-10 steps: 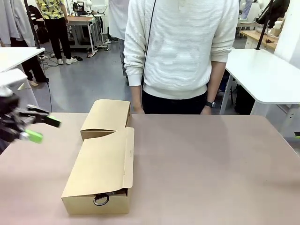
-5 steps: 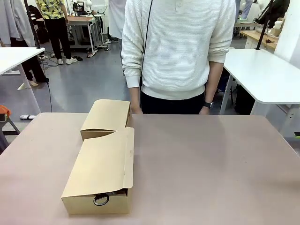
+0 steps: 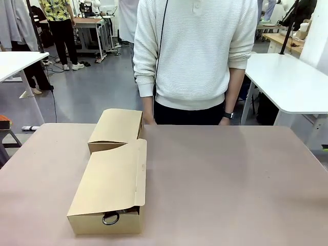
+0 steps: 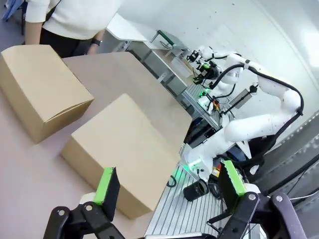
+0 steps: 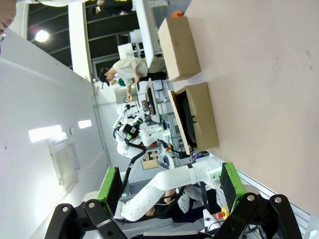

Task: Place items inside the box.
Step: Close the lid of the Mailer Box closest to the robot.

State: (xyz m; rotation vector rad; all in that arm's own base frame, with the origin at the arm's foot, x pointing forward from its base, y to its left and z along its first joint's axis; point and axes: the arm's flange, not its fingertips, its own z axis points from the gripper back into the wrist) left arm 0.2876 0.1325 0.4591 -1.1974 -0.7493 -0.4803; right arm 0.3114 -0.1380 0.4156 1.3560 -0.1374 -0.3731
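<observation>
The box [image 3: 110, 187], brown cardboard, lies near the table's front with its lid flap folded down. From the dark gap at its near end a metal ring pull [image 3: 110, 219] pokes out; the other items are hidden. The same box shows in the left wrist view [image 4: 124, 149] and in the right wrist view [image 5: 199, 119], where its end is dark inside. My left gripper [image 4: 169, 181] is open, off to the table's left, with nothing between its green pads. My right gripper [image 5: 168, 182] is also open and empty, well away from the box.
A second, closed cardboard box [image 3: 117, 130] sits just behind the first, near the far edge. A person in a white sweater [image 3: 197, 56] stands at the far side, hands at the table's edge. The brown table [image 3: 230, 179] stretches to the right.
My left gripper, seen at the front view's left edge a second ago, has drawn back out of that view. The boxes have not moved.
</observation>
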